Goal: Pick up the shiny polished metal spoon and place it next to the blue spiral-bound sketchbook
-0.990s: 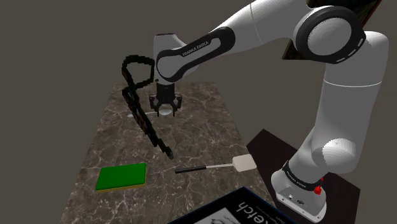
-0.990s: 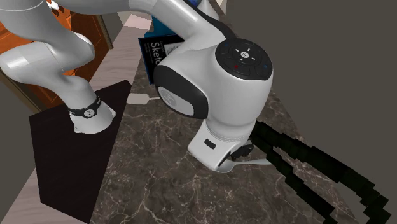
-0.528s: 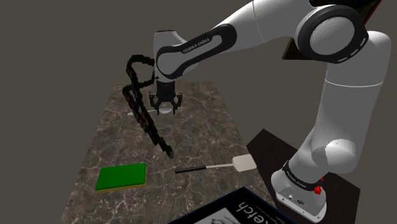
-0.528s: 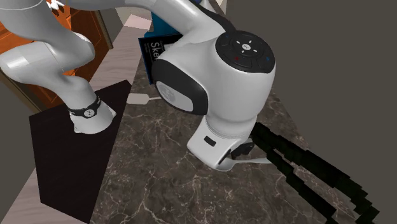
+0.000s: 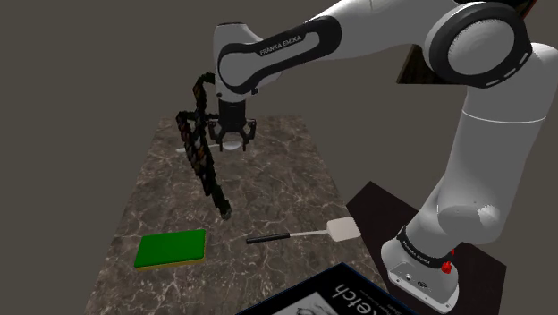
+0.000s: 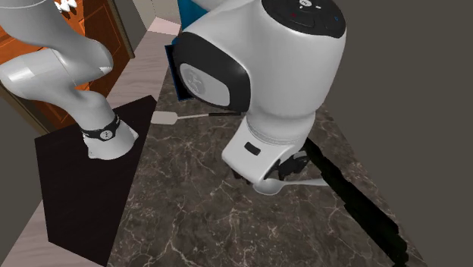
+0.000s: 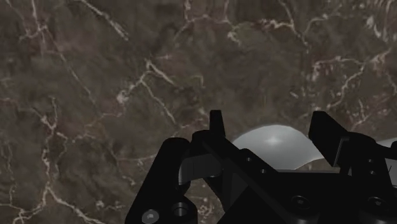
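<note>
The fingers (image 7: pixel 321 130) are clamped on the spoon (image 7: pixel 273 143), one on each side of its rounded grey bowl, which bulges up between them against the dark veined marble of the counter (image 7: pixel 95 95). In the second exterior view the gripper (image 6: pixel 288 168) hangs under the arm's big white wrist, and the spoon (image 6: pixel 307 181) sticks out sideways from it, seemingly lifted just off the counter (image 6: pixel 197 212). The spoon is well apart from the sketchbook (image 6: pixel 176 72), which lies at the opposite end of the counter. In the shoulder view the sketchbook (image 5: pixel 335 291) shows a dark cover with white lettering. Near it, between it and the gripper (image 5: pixel 231 136), lies a spatula (image 5: pixel 304 234) with a pale head and a thin black handle; the same spatula (image 6: pixel 178 117) lies just beside the sketchbook in the second exterior view. A flat green pad (image 5: pixel 171 248) also rests near the sketchbook. The stand sits just beside the gripper.
</note>
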